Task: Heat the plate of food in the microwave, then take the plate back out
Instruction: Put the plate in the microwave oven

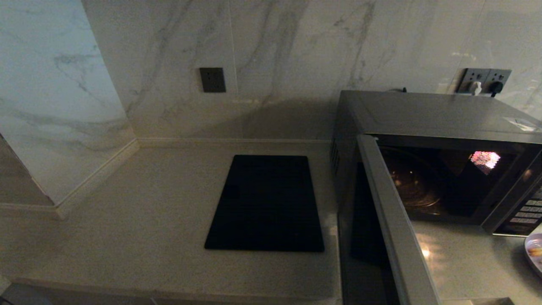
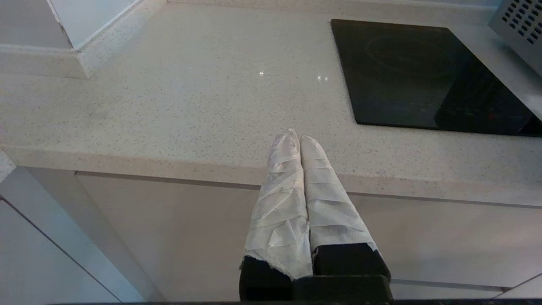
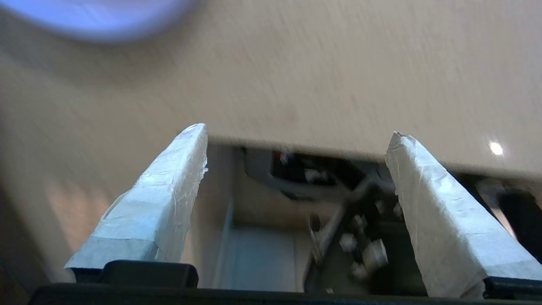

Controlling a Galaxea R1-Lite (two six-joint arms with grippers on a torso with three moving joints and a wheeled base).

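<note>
The microwave (image 1: 440, 127), a boxy silver-grey oven, stands at the counter's right with its door (image 1: 396, 228) swung wide on a dark cavity. The small pale plate of food (image 1: 534, 252), with orange-tan pieces, rests on the speckled counter (image 1: 148, 212) before it, at the right edge. The right gripper (image 3: 296, 144) has its tape-wrapped fingers spread apart, empty; the left gripper (image 2: 295, 137), pressed closed, hangs by the counter edge.

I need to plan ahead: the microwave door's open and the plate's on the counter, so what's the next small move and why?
Probably bring the open right gripper to the plate of food: the microwave stands open and looks empty, the plate sits outside, and nothing is held.
</note>
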